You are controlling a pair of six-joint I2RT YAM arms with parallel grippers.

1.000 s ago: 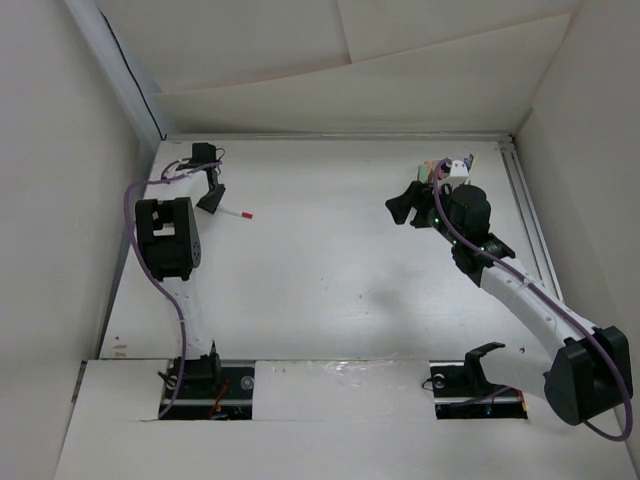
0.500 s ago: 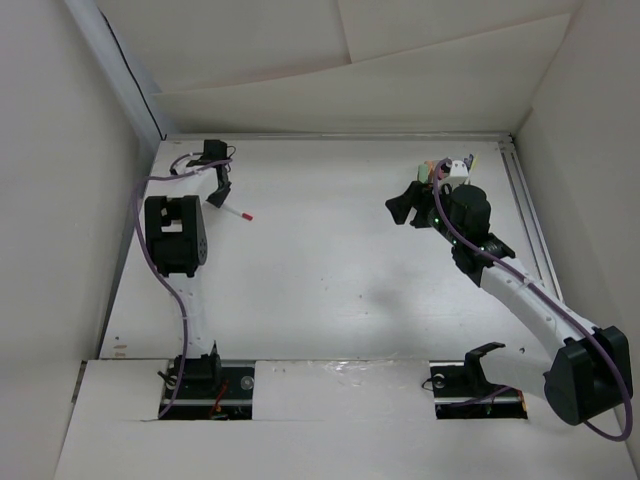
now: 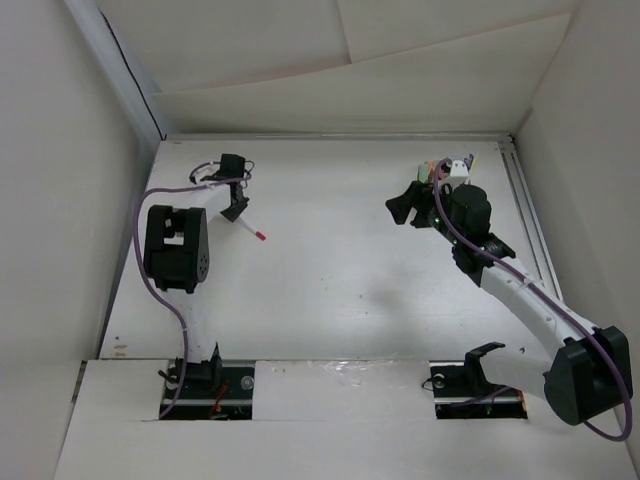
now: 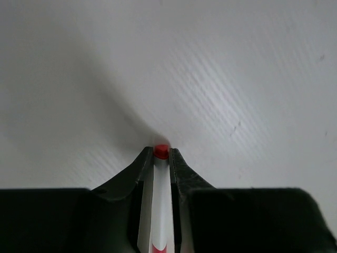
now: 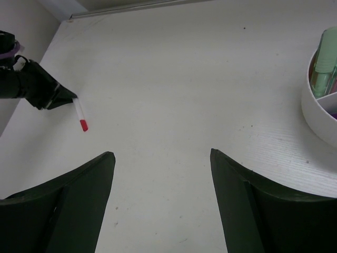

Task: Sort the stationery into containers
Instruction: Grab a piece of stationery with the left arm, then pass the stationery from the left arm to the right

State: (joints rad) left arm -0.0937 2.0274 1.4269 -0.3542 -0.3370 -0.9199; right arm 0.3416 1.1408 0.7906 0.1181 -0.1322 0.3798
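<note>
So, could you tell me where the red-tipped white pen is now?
The red-tipped white pen is clamped in the left gripper at the far left of the top view, apart from the white cup at far right.

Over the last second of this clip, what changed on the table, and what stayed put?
The left gripper shut on the white red-tipped pen and carried it rightward toward the middle of the table and slightly nearer the near edge. The pen's red tip now slants more toward that edge. Nothing was released. The right gripper, open, and the white cup stayed where they were.
</note>
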